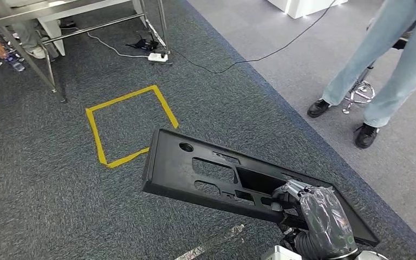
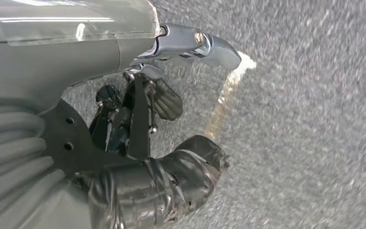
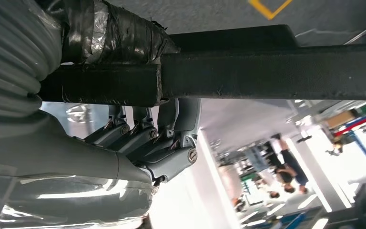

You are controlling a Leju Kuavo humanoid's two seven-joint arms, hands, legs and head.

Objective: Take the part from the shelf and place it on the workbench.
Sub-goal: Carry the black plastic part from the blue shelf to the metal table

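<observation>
The part is a long, flat black panel with holes cut in it. It is up in the air above the grey carpet, tilted, with one end low and near the robot. The right hand grips it near that low end, thumb on one face and fingers on the other. In the right wrist view the fingers curl around the edge of the part. The left hand holds nothing; its fingers are bent in a bit but apart, above the carpet. A yellow tape square is on the carpet, just past the far end of the part. A metal bench stands farther off, with a power strip beside it. A person in jeans stands on the right.
</observation>
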